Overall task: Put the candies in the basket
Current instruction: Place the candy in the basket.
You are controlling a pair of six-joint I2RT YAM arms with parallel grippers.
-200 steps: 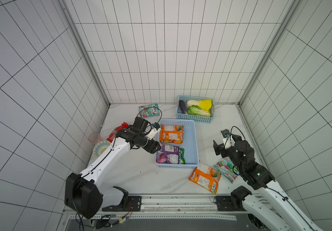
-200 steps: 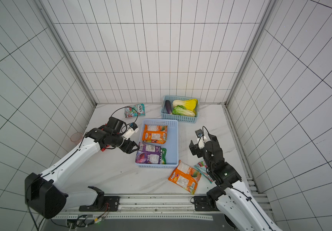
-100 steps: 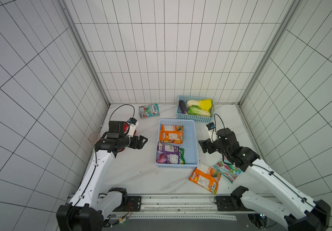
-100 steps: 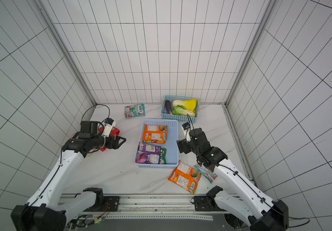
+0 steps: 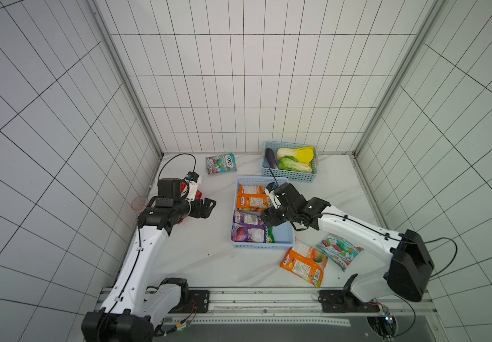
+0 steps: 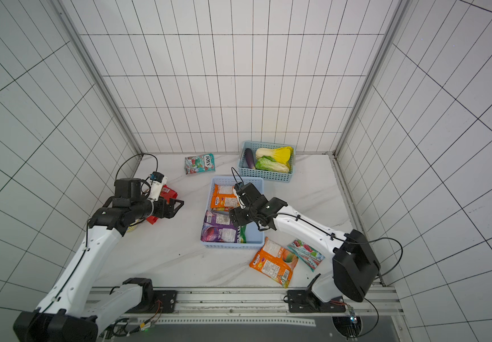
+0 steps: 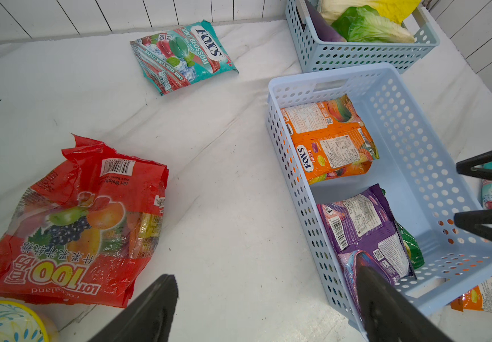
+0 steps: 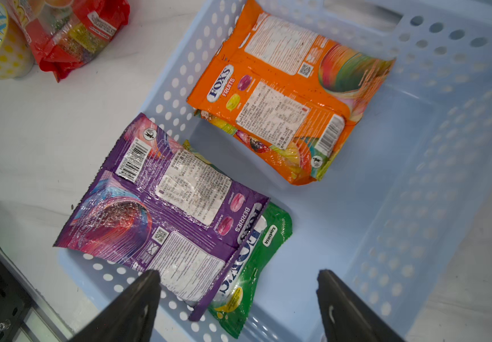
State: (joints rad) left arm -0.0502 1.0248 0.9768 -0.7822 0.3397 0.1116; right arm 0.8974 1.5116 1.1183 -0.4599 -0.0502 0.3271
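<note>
Pulling off the basket (image 5: 262, 245), left claw (image 7: 265, 271) gapes empty near the red bag (image 7: 82, 219). Right claw (image 8: 239, 277) is open too; purple's probably next.

Teal bag (image 7: 182, 56): "FOX'S", "MINT BLOSSOM", "BARLEY MINT & CHERRY MINT" are printed.
Orange bag (image 8: 280, 97): "FOX'S FRUITS" is printed.
Purple bag (image 8: 162, 213): "BERRIES" is read.
Green bag (image 8: 274, 234): "FOX'S", partly covered.
Red bag (image 7: 76, 219): "LOT 100", "Cocoaland", "Net Weight".

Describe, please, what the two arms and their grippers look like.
The left arm and right arm are white tubular links with bulky black joints. The left gripper and right gripper are black with tapered fingers. A thin black cable loops off each wrist.
</note>
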